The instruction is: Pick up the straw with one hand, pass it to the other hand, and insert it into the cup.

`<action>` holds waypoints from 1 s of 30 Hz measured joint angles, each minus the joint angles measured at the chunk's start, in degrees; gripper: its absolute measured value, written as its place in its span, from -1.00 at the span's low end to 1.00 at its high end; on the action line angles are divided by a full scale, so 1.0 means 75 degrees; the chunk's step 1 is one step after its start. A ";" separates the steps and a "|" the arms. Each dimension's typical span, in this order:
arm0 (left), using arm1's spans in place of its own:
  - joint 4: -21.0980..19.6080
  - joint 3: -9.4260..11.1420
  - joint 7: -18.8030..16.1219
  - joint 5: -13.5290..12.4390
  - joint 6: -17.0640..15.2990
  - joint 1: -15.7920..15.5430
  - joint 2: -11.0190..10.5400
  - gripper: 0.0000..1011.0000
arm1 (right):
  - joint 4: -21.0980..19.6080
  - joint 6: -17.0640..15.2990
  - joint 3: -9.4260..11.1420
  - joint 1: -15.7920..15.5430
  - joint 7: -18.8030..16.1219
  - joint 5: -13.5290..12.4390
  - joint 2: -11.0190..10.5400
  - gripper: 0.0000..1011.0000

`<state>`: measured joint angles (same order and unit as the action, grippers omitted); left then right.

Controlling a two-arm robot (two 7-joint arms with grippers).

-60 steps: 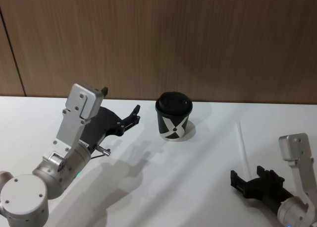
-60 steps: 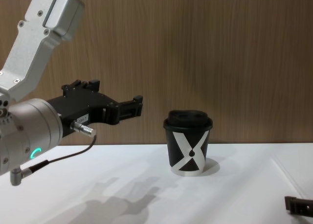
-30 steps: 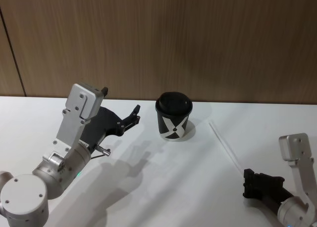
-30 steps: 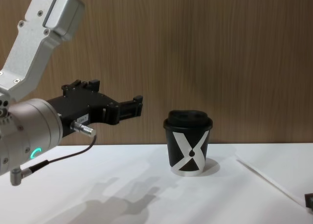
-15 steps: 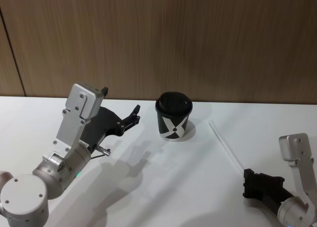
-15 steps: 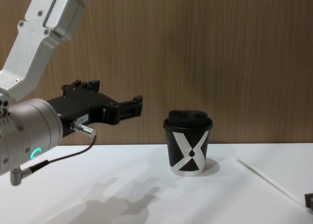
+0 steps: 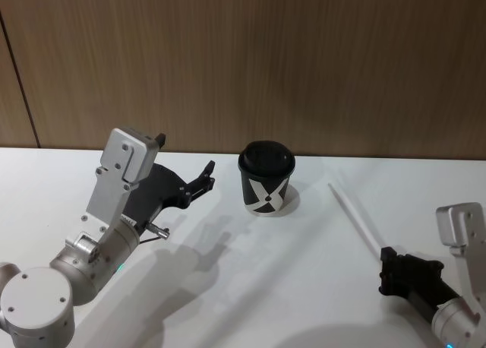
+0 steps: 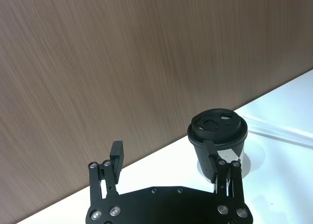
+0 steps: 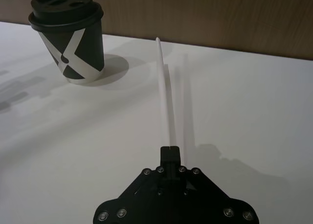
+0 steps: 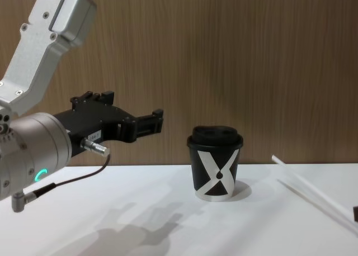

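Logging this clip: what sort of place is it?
Probably a staged test bench rather than a café: a plain white table against a wood-panelled wall, just one lidded cup, and a straw pinched in the right gripper while the left gripper hovers open near the cup.

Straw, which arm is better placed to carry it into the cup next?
Left, probably: the left gripper hovers open beside the cup, while the right gripper holds the straw by its end, farther away.
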<state>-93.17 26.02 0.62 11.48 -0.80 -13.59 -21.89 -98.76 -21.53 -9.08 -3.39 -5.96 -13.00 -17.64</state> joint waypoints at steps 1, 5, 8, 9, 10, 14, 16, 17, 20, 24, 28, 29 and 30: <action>0.0000 0.0000 0.0000 0.0000 0.0000 0.0000 0.0000 0.98 | 0.0005 0.0114 0.0006 -0.0012 -0.0012 0.0037 -0.0021 -1.00; -0.0001 0.0000 0.0000 0.0000 0.0000 0.0000 0.0000 0.98 | 0.0022 0.0507 0.0037 -0.0053 -0.0050 0.0164 -0.0106 -1.00; 0.0000 0.0000 0.0000 0.0000 0.0000 0.0000 0.0000 0.98 | 0.0030 0.0775 0.0064 -0.0077 -0.0076 0.0247 -0.0157 -1.00; 0.0000 0.0000 0.0000 0.0000 0.0000 0.0000 0.0000 0.98 | 0.0037 0.0912 0.0089 -0.0095 -0.0093 0.0290 -0.0199 -1.00; 0.0000 0.0000 0.0000 0.0000 0.0000 0.0000 0.0000 0.98 | 0.0044 0.1111 0.0120 -0.0118 -0.0127 0.0337 -0.0250 -1.00; 0.0000 0.0000 0.0001 0.0000 0.0000 0.0000 0.0000 0.98 | 0.0074 0.1610 0.0227 -0.0183 -0.0259 0.0406 -0.0402 -1.00; 0.0000 0.0000 0.0000 0.0000 0.0000 0.0000 0.0000 0.98 | 0.0089 0.1803 0.0269 -0.0208 -0.0332 0.0411 -0.0469 -1.00; 0.0000 0.0000 0.0000 0.0000 0.0000 0.0000 0.0000 0.98 | 0.0110 0.2010 0.0322 -0.0232 -0.0415 0.0412 -0.0541 -1.00; 0.0000 0.0000 0.0000 0.0000 0.0000 0.0000 0.0000 0.98 | 0.0160 0.2445 0.0431 -0.0269 -0.0619 0.0409 -0.0687 -1.00; 0.0000 0.0000 0.0001 0.0000 0.0000 0.0000 0.0000 0.98 | 0.0248 0.2995 0.0567 -0.0286 -0.0900 0.0369 -0.0879 -1.00; 0.0000 0.0000 0.0000 0.0000 0.0000 0.0000 0.0000 0.98 | 0.0357 0.3528 0.0690 -0.0267 -0.1213 0.0286 -0.1071 -1.00; 0.0000 0.0000 0.0000 0.0000 0.0000 0.0000 0.0000 0.98 | 0.0376 0.3628 0.0708 -0.0257 -0.1272 0.0267 -0.1100 -1.00; 0.0000 0.0000 0.0000 0.0000 0.0000 0.0000 0.0000 0.98 | 0.0420 0.3833 0.0747 -0.0230 -0.1412 0.0222 -0.1160 -1.00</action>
<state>-93.17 26.02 0.63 11.48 -0.80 -13.59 -21.89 -95.61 7.22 -3.48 -5.12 -16.54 -11.34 -26.34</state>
